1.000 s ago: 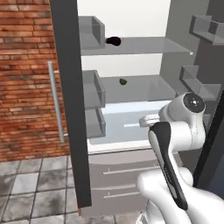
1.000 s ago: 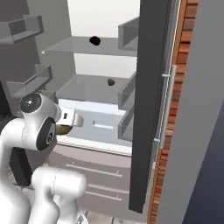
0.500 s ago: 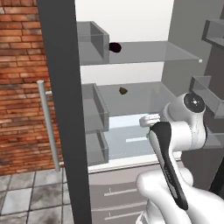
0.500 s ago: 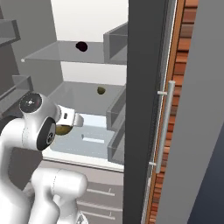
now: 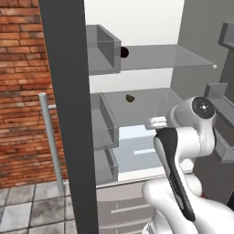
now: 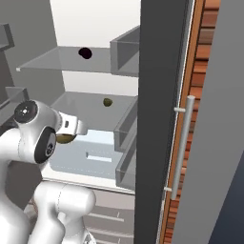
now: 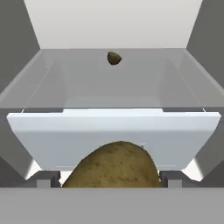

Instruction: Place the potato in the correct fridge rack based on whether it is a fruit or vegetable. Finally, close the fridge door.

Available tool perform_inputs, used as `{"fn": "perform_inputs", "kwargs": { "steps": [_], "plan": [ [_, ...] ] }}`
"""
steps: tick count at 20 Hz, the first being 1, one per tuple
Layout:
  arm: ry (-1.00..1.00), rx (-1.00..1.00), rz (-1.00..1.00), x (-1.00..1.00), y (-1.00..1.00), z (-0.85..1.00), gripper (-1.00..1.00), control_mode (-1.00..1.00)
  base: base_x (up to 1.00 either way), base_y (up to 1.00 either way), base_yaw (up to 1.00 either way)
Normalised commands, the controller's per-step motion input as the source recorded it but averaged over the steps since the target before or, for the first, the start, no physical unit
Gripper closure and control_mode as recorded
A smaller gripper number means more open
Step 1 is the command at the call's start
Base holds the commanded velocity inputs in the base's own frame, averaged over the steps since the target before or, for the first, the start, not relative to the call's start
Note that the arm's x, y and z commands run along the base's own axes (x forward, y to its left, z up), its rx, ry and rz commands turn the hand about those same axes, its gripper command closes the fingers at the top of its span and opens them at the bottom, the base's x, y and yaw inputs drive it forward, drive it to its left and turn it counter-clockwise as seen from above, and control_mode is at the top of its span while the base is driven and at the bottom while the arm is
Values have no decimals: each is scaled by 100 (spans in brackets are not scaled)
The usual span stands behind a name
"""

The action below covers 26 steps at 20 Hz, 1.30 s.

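The tan-brown potato (image 7: 112,165) fills the bottom of the hand view, with my gripper (image 7: 111,178) shut on it. From the right base view the potato (image 6: 63,139) peeks out under the hand, in front of the open fridge at the height of the white drawer box (image 7: 113,131). The fridge rack (image 5: 173,57), the higher translucent pane, is well above the hand and carries a near-black item (image 5: 124,52). Both panels of the fridge door (image 5: 68,114) stand open, the right one (image 6: 159,119) seen edge-on.
A small dark-olive item (image 7: 114,57) lies at the back of the lower shelf (image 5: 146,103). Grey door bins (image 5: 103,50) jut inward on both sides. A vertical bar handle (image 6: 180,147) and a brick wall (image 5: 23,91) flank the fridge.
The whole picture has shifted and the fridge has grown larger, so the base has driven closer. The arm keeps its pose with the potato still held.
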Motion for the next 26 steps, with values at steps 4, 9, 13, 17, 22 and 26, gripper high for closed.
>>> {"fn": "perform_inputs", "kwargs": {
  "steps": [4,9,13,17,22,26],
  "plan": [
    [-17,0,-4,-9,3,64,100,-100,0,0,0],
    [-24,0,-9,0,0,96,100,-100,0,0,0],
    [-29,0,-9,1,0,99,100,-100,0,0,0],
    [-23,0,-5,16,-2,77,100,-100,0,0,0],
    [-16,1,0,40,-10,54,100,-100,0,0,0],
    [-10,0,0,52,-8,27,100,-100,0,0,0]
  ]
}}
